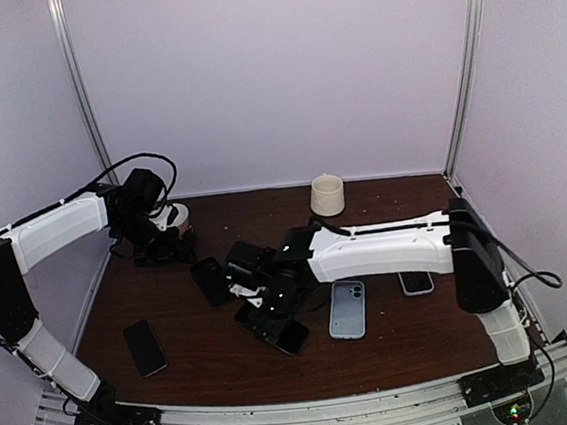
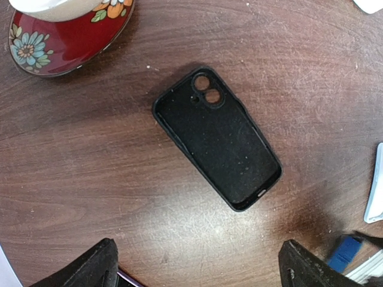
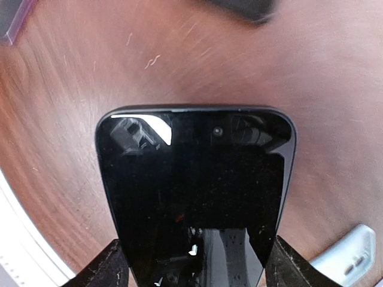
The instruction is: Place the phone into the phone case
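The empty black phone case (image 2: 218, 137) lies open side up on the brown table, also visible in the top view as the case (image 1: 210, 280). My left gripper (image 2: 197, 269) hovers above the table just short of the case's end, wide open with nothing between its fingers (image 2: 96, 266). A black phone (image 3: 194, 191), screen up, sits between the fingers (image 3: 105, 269) of my right gripper (image 3: 194, 269), which press on its two long edges. In the top view this phone (image 1: 287, 333) is a little right of and nearer than the case, under the right gripper (image 1: 273, 309).
A red floral bowl (image 2: 60, 36) sits at the back left near the left gripper. A light blue phone case (image 1: 347, 309), another phone (image 1: 416, 282), a black phone (image 1: 144, 346) at the near left and a cream cup (image 1: 328, 194) at the back also stand on the table.
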Tool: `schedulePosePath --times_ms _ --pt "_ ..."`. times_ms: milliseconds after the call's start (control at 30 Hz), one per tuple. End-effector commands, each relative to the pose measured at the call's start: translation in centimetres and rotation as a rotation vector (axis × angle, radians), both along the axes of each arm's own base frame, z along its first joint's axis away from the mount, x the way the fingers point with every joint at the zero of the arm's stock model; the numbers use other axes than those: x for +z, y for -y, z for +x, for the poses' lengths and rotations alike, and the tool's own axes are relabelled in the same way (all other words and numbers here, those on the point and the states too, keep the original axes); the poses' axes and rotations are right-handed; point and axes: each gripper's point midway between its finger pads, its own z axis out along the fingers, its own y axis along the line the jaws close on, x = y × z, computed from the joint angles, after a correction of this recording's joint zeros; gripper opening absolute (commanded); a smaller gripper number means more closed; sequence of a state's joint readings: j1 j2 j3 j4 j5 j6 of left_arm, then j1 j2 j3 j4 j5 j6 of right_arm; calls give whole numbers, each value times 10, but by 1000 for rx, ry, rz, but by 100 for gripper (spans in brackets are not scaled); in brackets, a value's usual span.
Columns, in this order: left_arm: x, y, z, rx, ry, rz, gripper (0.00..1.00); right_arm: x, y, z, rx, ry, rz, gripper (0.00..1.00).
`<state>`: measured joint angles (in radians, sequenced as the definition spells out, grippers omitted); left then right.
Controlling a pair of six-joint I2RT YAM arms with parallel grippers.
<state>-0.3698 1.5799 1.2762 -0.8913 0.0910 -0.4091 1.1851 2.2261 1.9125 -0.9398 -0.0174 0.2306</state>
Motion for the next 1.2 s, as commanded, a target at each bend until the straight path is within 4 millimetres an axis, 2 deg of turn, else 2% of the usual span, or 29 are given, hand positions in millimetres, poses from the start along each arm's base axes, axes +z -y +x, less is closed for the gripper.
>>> schedulePosePath --times_ms 0,67,133,267,367,500,633,900,1167 --pt "9 -2 2 -12 42 -12 98 81 7 52 -244 176 342 31" --pt "10 -3 2 -11 44 -10 98 82 32 64 -371 198 397 26" --pt "10 -3 2 -9 45 -8 98 72 64 71 -509 224 419 19" --pt "10 -4 2 -8 52 -1 98 68 105 73 -712 278 497 7" --pt "14 -2 2 -29 74 5 98 54 114 67 -746 247 515 6" --pt "13 -2 1 -31 74 11 97 27 123 57 -761 177 432 3" --pt "13 -2 2 -32 72 10 98 13 136 56 -805 153 443 0" --pt "12 -1 1 -36 69 10 98 -2 179 55 -874 165 393 0" --pt "11 -1 2 -36 69 11 97 13 222 61 -806 254 298 0"
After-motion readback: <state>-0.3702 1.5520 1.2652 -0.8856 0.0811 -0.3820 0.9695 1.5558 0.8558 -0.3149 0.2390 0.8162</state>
